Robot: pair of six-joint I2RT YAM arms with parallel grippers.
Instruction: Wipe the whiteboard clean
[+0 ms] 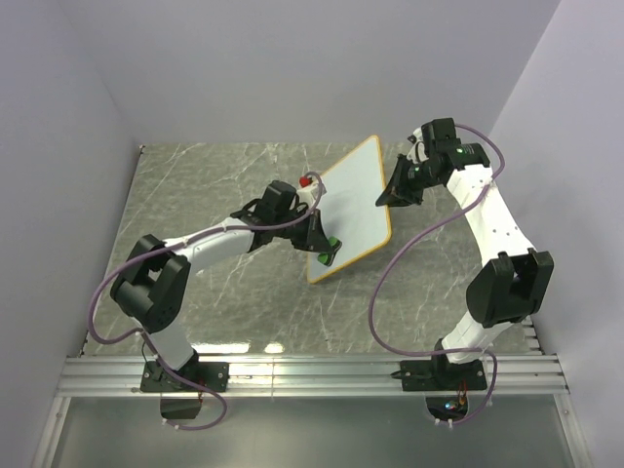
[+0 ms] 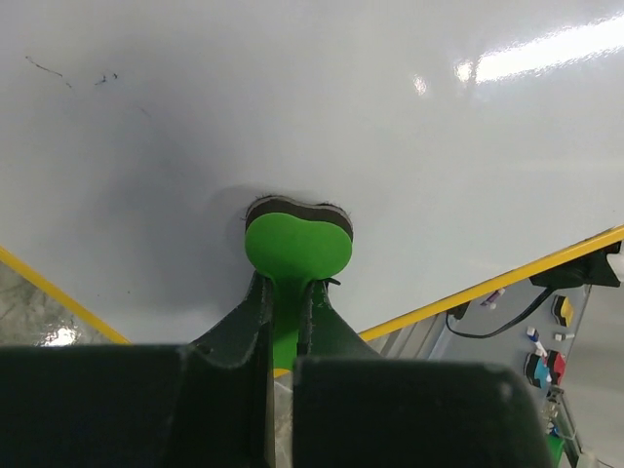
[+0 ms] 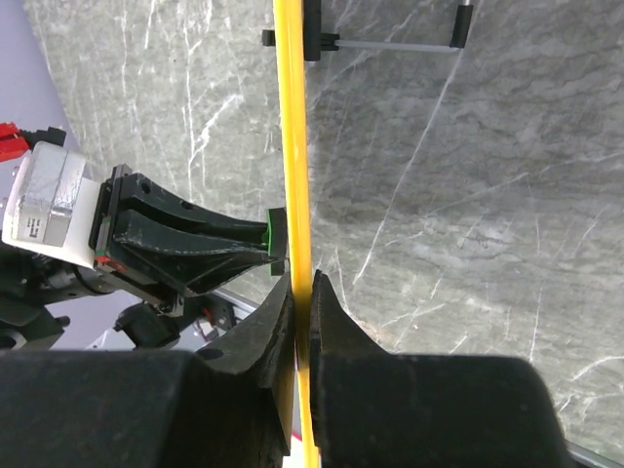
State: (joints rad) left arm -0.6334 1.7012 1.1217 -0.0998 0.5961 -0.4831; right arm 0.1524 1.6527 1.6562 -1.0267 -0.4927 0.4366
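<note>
Faint marks point(image 2: 47, 68) on the whiteboard point(image 2: 390, 146) are too small to read.

Pale lavender walls point(image 1: 292, 68) closed me in on three sides. Under me lay a grey marble-veined table point(image 1: 244, 292), with ribbed aluminium rails point(image 1: 312, 375) along its near edge.

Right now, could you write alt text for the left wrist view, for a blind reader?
The left gripper holds a green eraser against the whiteboard. Faint dark marks show at upper left; the yellow rim crosses below.
</note>
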